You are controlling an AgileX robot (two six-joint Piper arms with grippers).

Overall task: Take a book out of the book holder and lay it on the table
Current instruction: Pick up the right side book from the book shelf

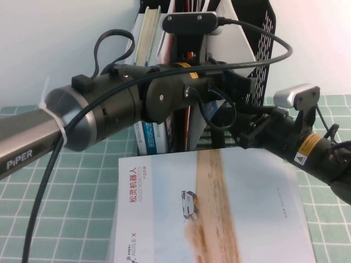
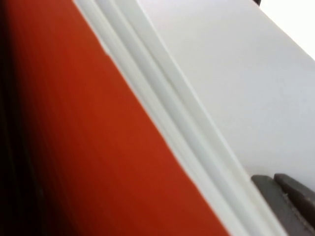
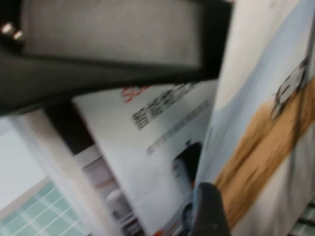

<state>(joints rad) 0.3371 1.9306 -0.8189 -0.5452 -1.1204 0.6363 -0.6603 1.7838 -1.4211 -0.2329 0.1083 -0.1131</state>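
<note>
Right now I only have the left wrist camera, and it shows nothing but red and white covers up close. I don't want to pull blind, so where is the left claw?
Observer: The left claw is up inside the book holder, among the upright books.
Operator: And the other arm?
Observer: The right claw sits lower, at the holder's front right side, well above the table.
Operator: Is anything laid down already?
Observer: Yes, a white book with the sandy band lies flat on the table in front of the holder.
</note>
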